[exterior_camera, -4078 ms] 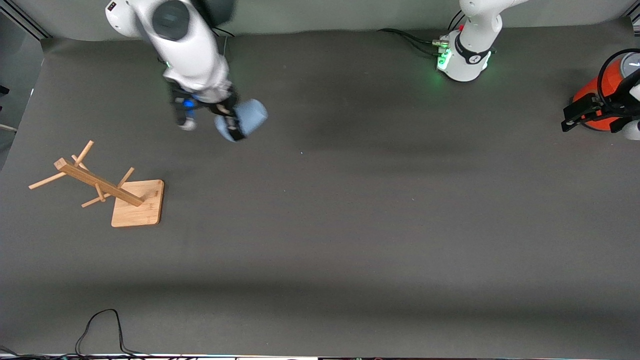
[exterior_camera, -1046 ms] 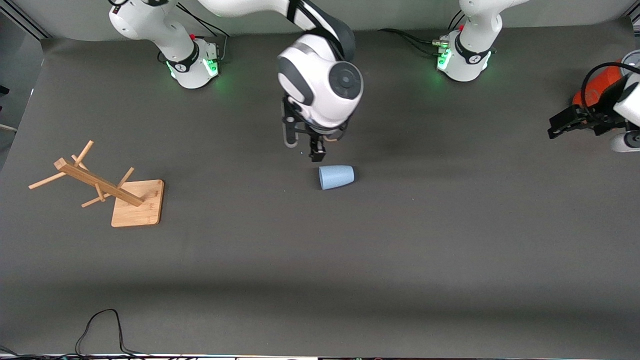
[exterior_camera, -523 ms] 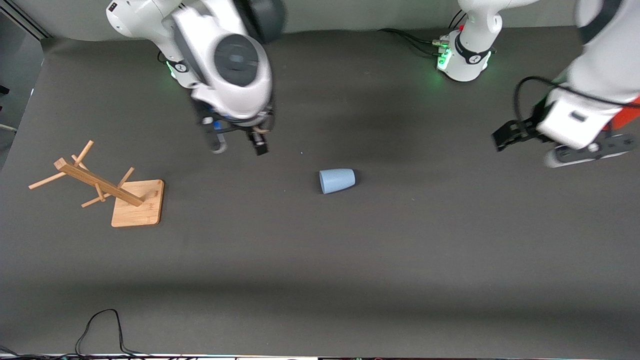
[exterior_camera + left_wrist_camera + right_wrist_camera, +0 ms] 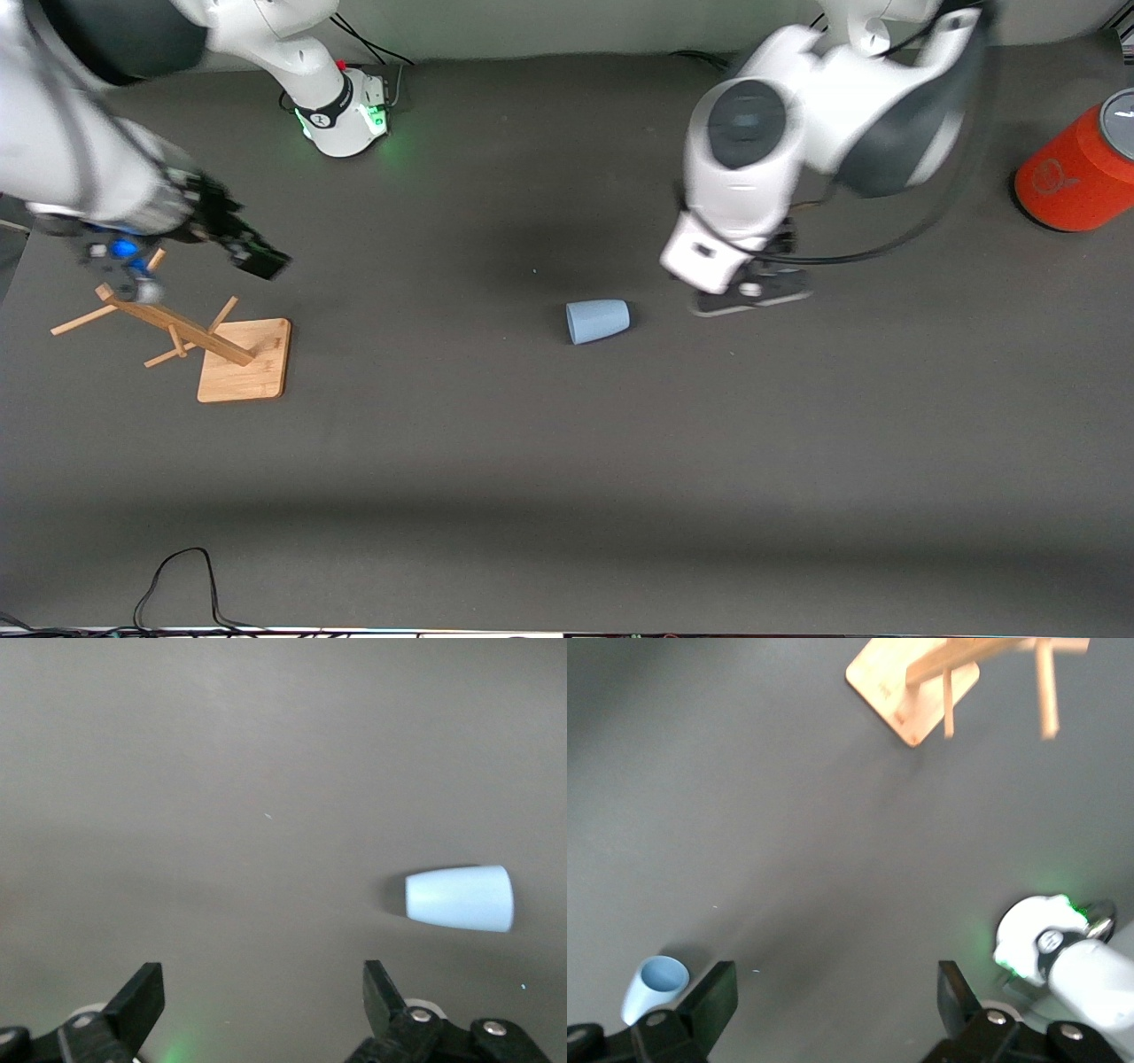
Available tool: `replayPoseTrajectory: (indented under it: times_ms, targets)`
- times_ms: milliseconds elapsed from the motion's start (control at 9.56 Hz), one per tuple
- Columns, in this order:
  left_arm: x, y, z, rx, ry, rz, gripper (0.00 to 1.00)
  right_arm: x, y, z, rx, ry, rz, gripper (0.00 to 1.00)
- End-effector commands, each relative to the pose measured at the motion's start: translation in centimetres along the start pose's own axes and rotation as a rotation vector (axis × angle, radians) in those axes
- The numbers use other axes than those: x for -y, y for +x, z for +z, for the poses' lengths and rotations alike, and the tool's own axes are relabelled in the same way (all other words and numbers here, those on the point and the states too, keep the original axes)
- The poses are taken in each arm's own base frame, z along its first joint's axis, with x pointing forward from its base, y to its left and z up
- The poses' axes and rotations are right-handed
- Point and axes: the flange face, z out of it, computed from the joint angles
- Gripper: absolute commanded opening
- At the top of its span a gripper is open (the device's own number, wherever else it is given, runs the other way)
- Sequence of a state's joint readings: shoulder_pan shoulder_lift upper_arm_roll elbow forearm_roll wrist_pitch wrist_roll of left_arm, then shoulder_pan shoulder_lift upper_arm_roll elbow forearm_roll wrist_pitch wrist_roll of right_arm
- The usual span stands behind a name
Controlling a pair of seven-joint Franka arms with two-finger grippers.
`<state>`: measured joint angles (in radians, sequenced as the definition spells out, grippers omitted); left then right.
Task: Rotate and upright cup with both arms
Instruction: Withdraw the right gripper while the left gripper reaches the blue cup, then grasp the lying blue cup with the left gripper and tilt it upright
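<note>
A small pale-blue cup lies on its side near the middle of a dark grey table, its open mouth turned toward the right arm's end and its narrower base toward the left arm's end. Nothing touches it.

The left gripper hangs above the table just beside the cup, toward the left arm's end. In the left wrist view its two black fingers are spread wide apart with nothing between them, and the cup lies on the bare surface ahead of them.

The right gripper is up in the air at the right arm's end of the table, over a wooden rack (a slanted post with pegs on a square base). Its fingers are also spread wide and empty. The right wrist view shows the cup well apart from the rack, with its hollow inside visible.

An orange-red cylinder with a grey top stands at the left arm's end of the table, well apart from the cup.
</note>
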<state>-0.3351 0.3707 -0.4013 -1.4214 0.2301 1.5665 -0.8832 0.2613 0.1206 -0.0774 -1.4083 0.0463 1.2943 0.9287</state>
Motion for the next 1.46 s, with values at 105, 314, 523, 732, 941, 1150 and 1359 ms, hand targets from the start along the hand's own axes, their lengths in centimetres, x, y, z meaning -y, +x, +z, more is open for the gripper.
replayPoseTrajectory:
  times_ms: [105, 314, 523, 732, 941, 1150, 1359]
  targets:
    - [-11.7, -1.6, 6.1, -0.064, 0.085, -0.031, 1.0, -5.9, 4.6, -0.7, -0.024, 0.029, -0.26, 1.0]
    - [-17.1, -3.4, 10.3, -0.134, 0.069, -0.042, 0.99, -8.3, 8.1, -0.7, -0.074, 0.071, -0.426, 1.0]
    - [-20.3, -5.1, 14.9, -0.196, 0.115, -0.035, 0.98, -8.7, 10.0, 0.2, -0.12, 0.088, -0.552, 1.0]
    - [-21.5, -5.2, 17.5, -0.223, 0.113, -0.079, 0.98, -8.5, 11.1, 1.0, -0.173, 0.099, -0.672, 1.0]
    - [-22.0, -5.7, 19.2, -0.221, 0.137, -0.064, 0.98, -8.0, 11.4, 0.7, -0.22, 0.103, -0.768, 1.0]
    - [-22.1, -5.4, 21.0, -0.219, 0.161, -0.061, 0.95, -7.9, 11.4, 0.6, -0.233, 0.102, -0.806, 1.0]
    - [-22.2, -5.5, 22.0, -0.214, 0.174, -0.056, 0.77, -8.2, 12.0, 0.6, -0.25, 0.104, -0.828, 1.0]
